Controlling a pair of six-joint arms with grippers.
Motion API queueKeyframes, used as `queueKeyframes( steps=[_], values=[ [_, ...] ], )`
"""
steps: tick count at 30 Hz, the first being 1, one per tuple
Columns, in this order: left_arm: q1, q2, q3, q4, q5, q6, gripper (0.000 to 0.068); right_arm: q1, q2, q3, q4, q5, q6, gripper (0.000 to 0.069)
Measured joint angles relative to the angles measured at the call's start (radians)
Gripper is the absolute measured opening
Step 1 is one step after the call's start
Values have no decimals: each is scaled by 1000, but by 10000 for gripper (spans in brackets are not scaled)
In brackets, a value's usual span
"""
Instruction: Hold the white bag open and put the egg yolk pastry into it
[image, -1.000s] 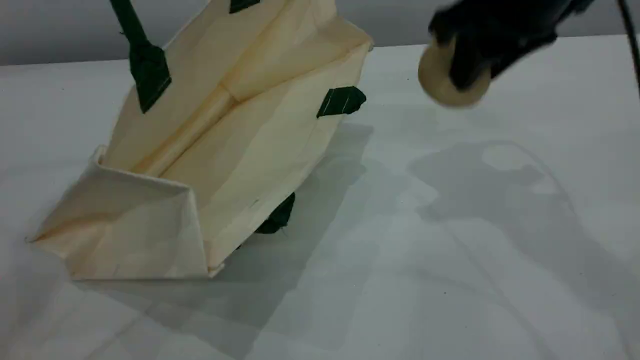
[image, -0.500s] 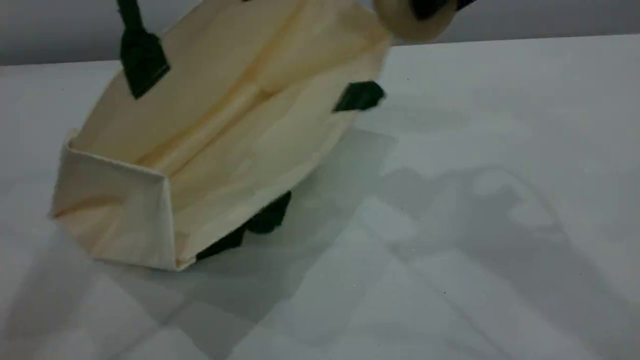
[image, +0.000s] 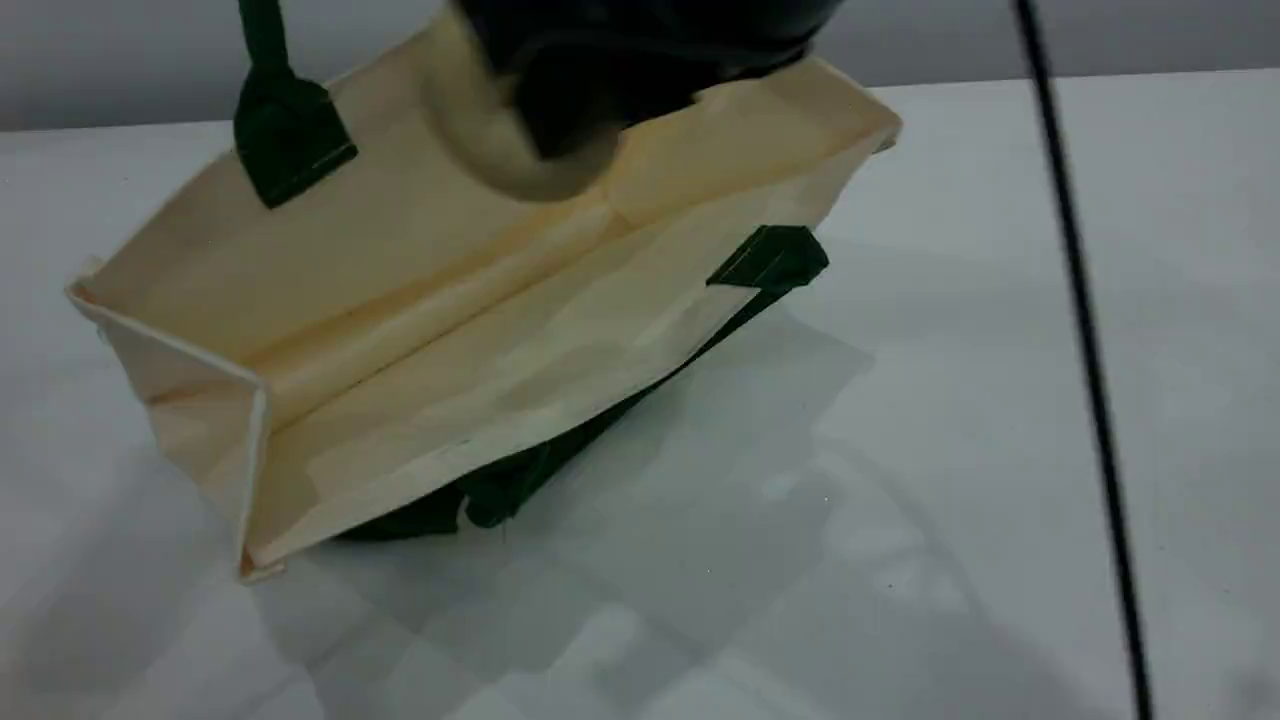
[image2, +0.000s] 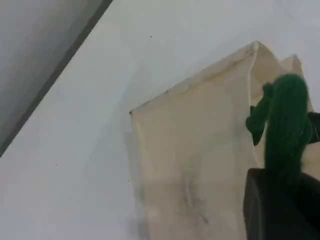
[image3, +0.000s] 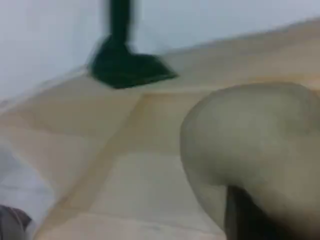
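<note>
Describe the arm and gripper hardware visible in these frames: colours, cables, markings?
Little shows. The right gripper is a blurred, bulky black mass at the scene view's top edge; no markings readable. A thin black cable runs down the scene view's right side. The left gripper shows only as a matte black, blocky fingertip in its wrist view. No sleeves or labels visible.
</note>
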Motion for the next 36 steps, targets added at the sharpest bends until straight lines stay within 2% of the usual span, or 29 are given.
queueKeyframes(
  steps=[4,16,23,25,32,34,36],
  values=[
    [0,0,0,0,0,-18,92,19,64,0,-12,-72,-14,213],
    [0,0,0,1,0,-39,92,18,305,-3,-13,-401,-102,213],
    [0,0,0,7,-1,-39,92,18,324,-3,-13,-447,-102,213],
    [0,0,0,9,-1,-38,92,18,324,-3,-13,-439,-101,258],
    [0,0,0,9,2,-38,92,18,298,-3,48,-375,-97,573],
    [0,0,0,9,-1,-38,92,17,266,-3,48,-338,-98,612],
    [0,0,0,9,-4,-38,92,4,227,-3,49,-305,-113,615]
  ],
)
